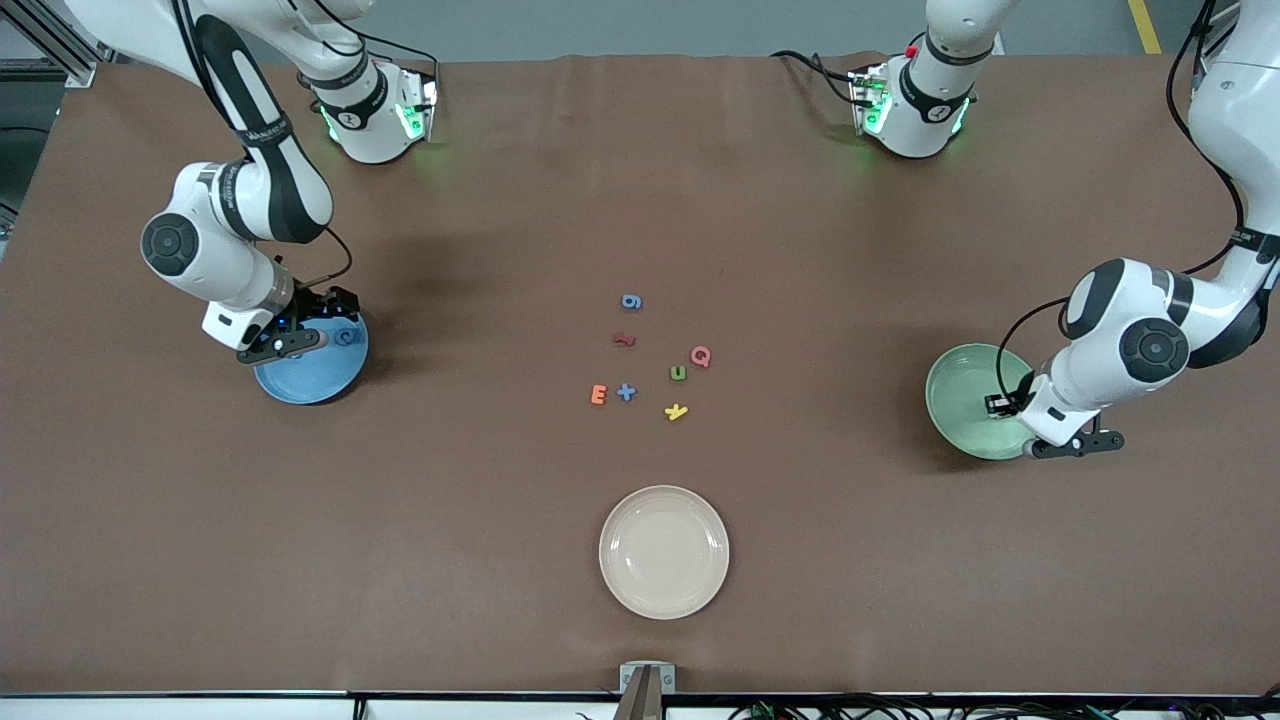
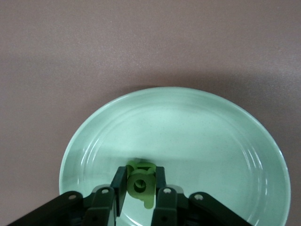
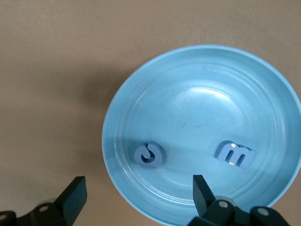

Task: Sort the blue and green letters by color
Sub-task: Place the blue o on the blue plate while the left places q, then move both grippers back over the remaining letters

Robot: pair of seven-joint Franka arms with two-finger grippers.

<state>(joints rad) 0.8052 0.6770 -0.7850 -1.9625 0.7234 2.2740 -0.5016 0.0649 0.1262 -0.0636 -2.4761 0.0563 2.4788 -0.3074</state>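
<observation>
While left gripper (image 2: 140, 197) pinches green letter (image 2: 140, 183) over green plate (image 2: 188, 122), right gripper (image 3: 138, 200) wide above blue plate (image 3: 197, 84).

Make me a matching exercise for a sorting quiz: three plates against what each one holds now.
Things:
1. round blue plate
2. round green plate
3. round cream plate

Contents:
A. nothing
B. two small blue characters
C. one small green letter, between the left gripper's fingers

Pairs: 1-B, 2-C, 3-A

The right gripper hangs open over the blue plate.
</observation>
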